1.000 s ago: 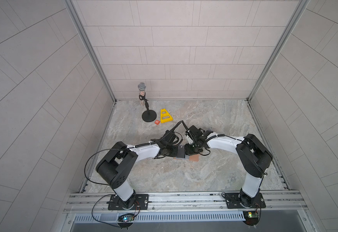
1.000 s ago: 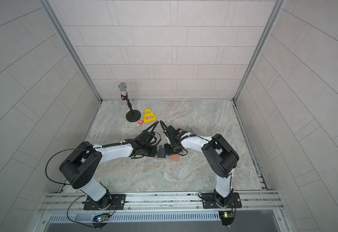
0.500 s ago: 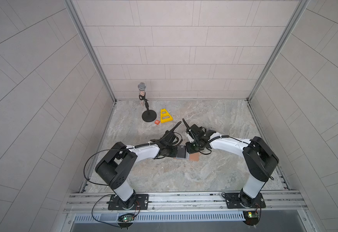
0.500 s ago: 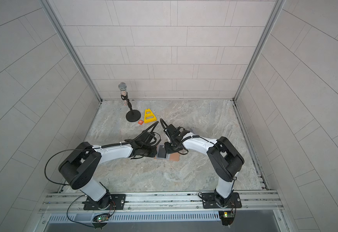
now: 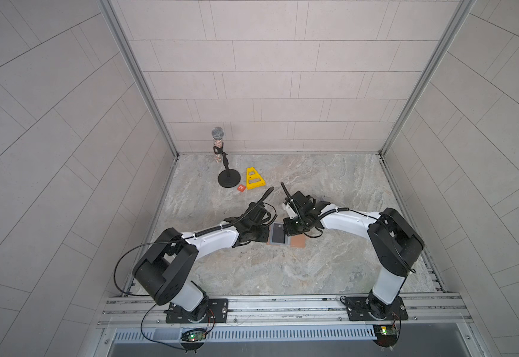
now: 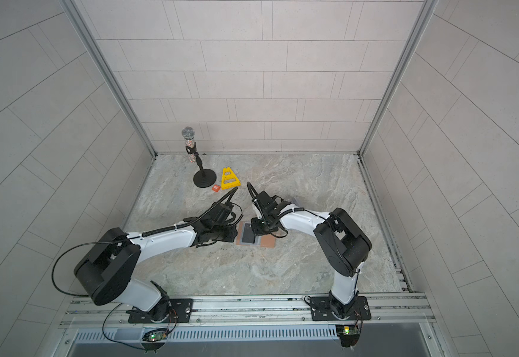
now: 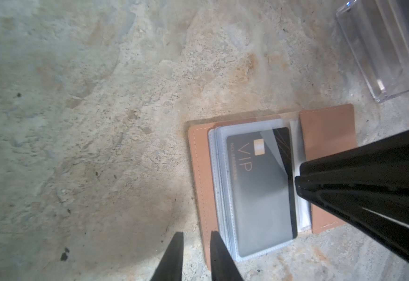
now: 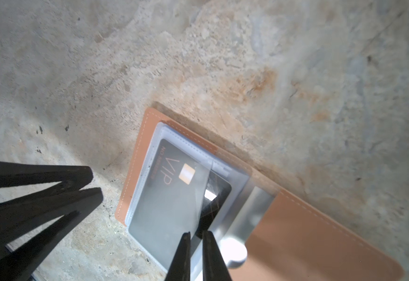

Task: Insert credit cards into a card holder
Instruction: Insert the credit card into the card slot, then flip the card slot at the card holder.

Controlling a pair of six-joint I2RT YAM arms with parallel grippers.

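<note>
- Black card (image 7: 259,189) looks thin, stiff, slippery; I'd hold its bare edge.
- My right pincer (image 8: 196,233) pinches the soft clear flap (image 8: 198,194).
- My left pincer (image 7: 197,232) is apart, empty.

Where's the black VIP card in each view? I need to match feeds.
Top view: black VIP card, just below picture centre.
Top view: same spot.
Left wrist: inside the clear sleeve, card at.
Right wrist: just ahead of the right gripper, card at.
Shared landmark: tan card holder beneath it.

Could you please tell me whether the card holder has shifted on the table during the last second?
No. The card holder sits the same way from the yellow triangle as before.
</note>
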